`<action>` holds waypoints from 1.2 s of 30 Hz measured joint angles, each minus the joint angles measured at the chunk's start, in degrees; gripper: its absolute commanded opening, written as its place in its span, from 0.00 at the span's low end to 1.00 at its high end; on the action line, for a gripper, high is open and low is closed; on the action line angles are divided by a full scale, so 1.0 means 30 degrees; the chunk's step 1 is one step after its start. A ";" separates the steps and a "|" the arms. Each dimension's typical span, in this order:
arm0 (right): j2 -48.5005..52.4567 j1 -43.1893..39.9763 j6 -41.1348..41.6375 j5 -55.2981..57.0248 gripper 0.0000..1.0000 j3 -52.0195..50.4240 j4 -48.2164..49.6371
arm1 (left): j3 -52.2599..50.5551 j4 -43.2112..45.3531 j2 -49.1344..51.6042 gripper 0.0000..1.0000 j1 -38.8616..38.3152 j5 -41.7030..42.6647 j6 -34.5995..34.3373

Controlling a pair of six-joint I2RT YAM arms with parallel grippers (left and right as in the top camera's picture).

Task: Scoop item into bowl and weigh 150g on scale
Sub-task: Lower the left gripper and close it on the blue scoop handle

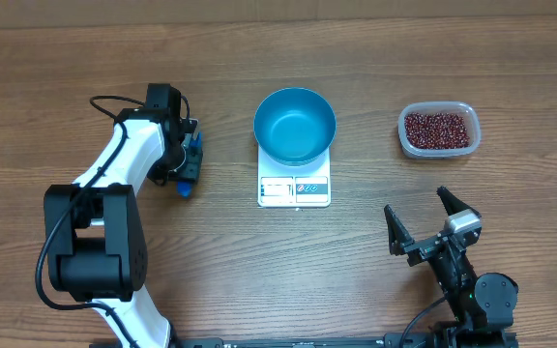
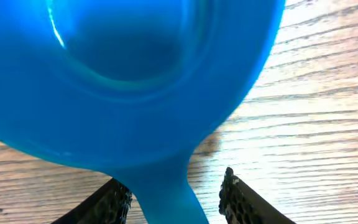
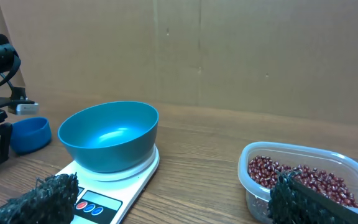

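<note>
Judging the beans (image 1: 438, 130) loose, light and rolly in the clear tub (image 1: 402, 130) right of the bowl (image 1: 294, 135) on the scale (image 1: 294, 190), so lift them with the stiff scoop (image 2: 123, 81), gripping the handle that the left tool (image 2: 174, 193) straddles, jaws parted; right tool (image 1: 415, 201) wide open, empty.

- Table (image 1: 511, 58): wood-grain top, mid-brown, matt with a faint sheen.
- Bowl (image 1: 294, 126): blue, plastic by the look, smooth and glossy, with soft highlights inside.
- Scale (image 1: 294, 190): white plastic body, smooth, satin finish.
- Tub (image 1: 437, 152): clear plastic, slightly cloudy, smooth.
- Beans (image 1: 438, 130): dark red-brown, smooth skins with a slight shine.
- Scoop (image 2: 123, 81): blue plastic, smooth, glossy.
- Left gripper (image 2: 174, 183), fingers (image 2: 238, 200): black, rough, finely pitted faces.
- Right gripper (image 3: 173, 186), fingers (image 3: 45, 199): black, coarse, grainy texture, matt.
- Left arm (image 1: 129, 155): white and black housings, smooth, semi-gloss.
- Backdrop (image 3: 241, 50): brown cardboard, matt, faintly creased.
</note>
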 measured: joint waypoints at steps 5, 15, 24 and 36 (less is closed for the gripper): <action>0.0000 0.0000 -0.0007 0.0007 1.00 0.0000 -0.0007 | 0.0160 -0.0029 -0.0022 0.64 0.0000 0.0146 -0.0401; 0.0000 0.0000 0.0000 0.0000 1.00 0.0000 0.0007 | 0.0852 0.0459 -0.0066 0.66 0.0000 0.0146 -0.1756; 0.0000 0.0000 0.0000 0.0000 1.00 0.0000 -0.0007 | 0.0903 0.0080 -0.0087 0.63 0.0051 0.0146 -0.3271; 0.0000 0.0000 0.0000 0.0007 1.00 0.0000 0.0000 | 0.0918 0.1807 -0.0095 0.53 0.0641 0.0816 -0.4087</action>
